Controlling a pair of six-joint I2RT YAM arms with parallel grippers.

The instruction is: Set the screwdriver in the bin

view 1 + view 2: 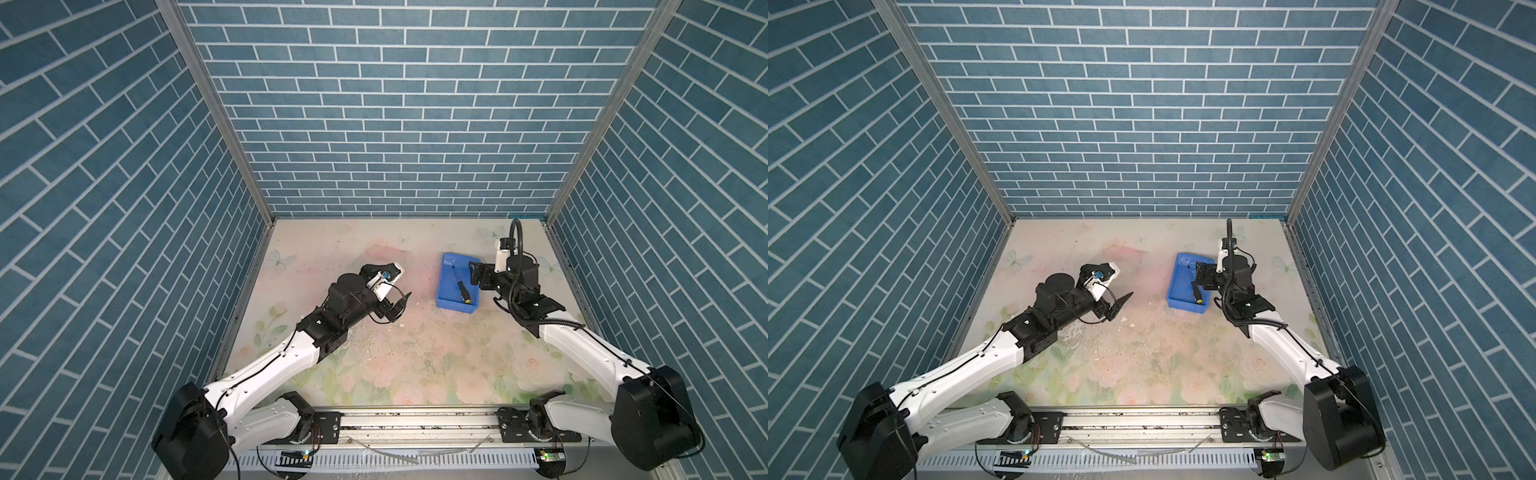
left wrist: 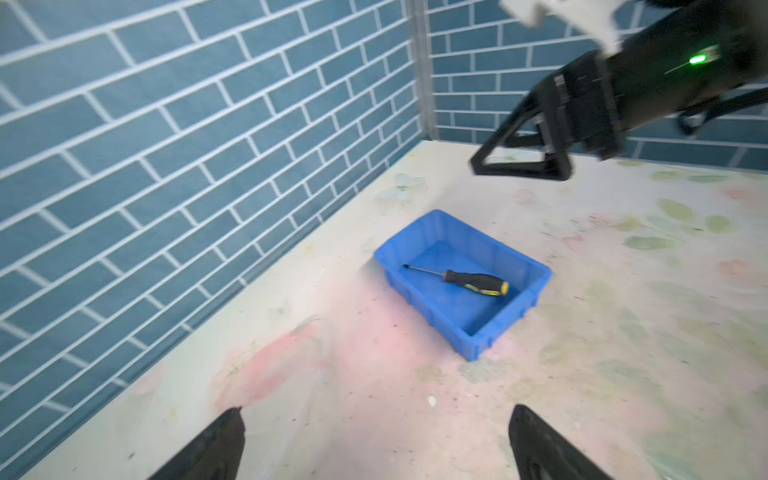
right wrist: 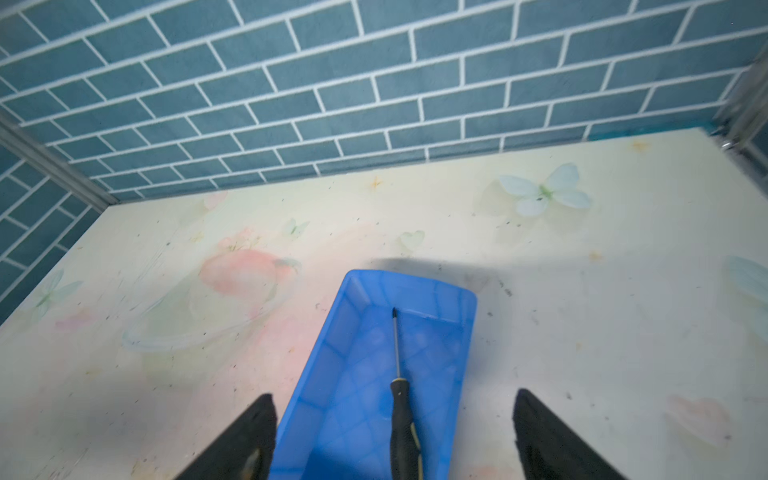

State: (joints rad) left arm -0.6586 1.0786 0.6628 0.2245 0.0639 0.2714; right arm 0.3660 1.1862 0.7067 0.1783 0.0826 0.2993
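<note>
The screwdriver (image 2: 457, 279) is lying flat inside the bin (image 2: 424, 309), right on the bin's blue floor. Its thin metal tip is pointing to one end of the bin, and its black and yellow handle is pointing to the other end. The bin's low walls are going all around it, so I think it is not going to roll out.

The right gripper (image 3: 394, 397) is hanging just above the bin, over the handle end. Its jaws are standing wide apart. One of its black fingers (image 3: 249, 436) is showing past one long side of the bin and the other past the other side, and neither one is touching the screwdriver. It is holding nothing. I think the jaws are so wide because the tool is meant to be lying free in the bin.

The left gripper (image 2: 376, 415) is hanging well away from the bin, over the flowery table (image 1: 415, 353). Its jaws are wide too and nothing is between them. I think it is keeping clear so it is not getting in the way.

To me the job is looking done. The right arm is only needing to lift away from the bin without bumping it.
</note>
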